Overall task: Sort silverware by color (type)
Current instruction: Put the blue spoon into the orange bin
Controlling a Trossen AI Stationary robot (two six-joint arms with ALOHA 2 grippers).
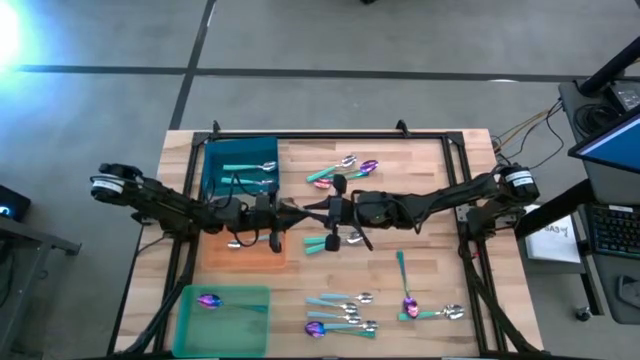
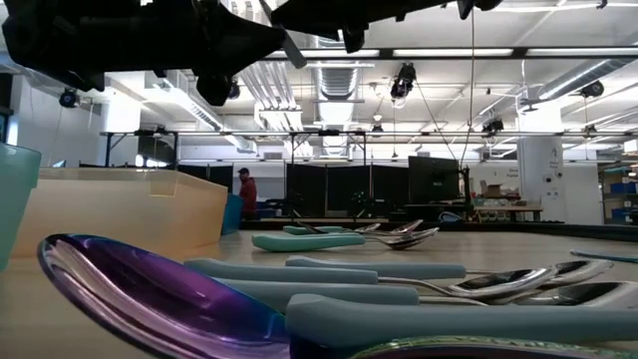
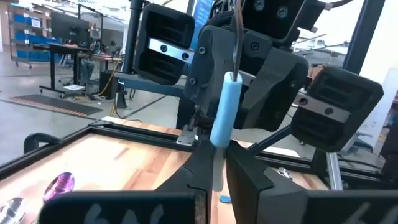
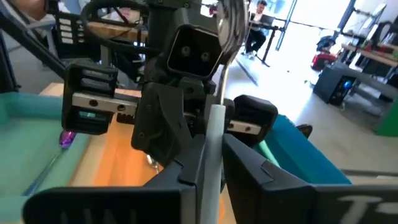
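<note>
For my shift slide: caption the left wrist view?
Handover mid-air: left gripper and right gripper both hold a pale-blue-handled spoon.

A purple iridescent spoon head (image 2: 150, 289) fills the lower left of the frame, lying on the bench (image 2: 498, 244). Teal handles (image 2: 329, 269) and silver spoon heads (image 2: 518, 281) stretch across the lower right. At left stand a teal tray edge (image 2: 15, 199) and an orange tray wall (image 2: 120, 209). Dark arm parts (image 2: 150, 40) hang along the top. A person in red (image 2: 246, 189) stands far behind.
</note>
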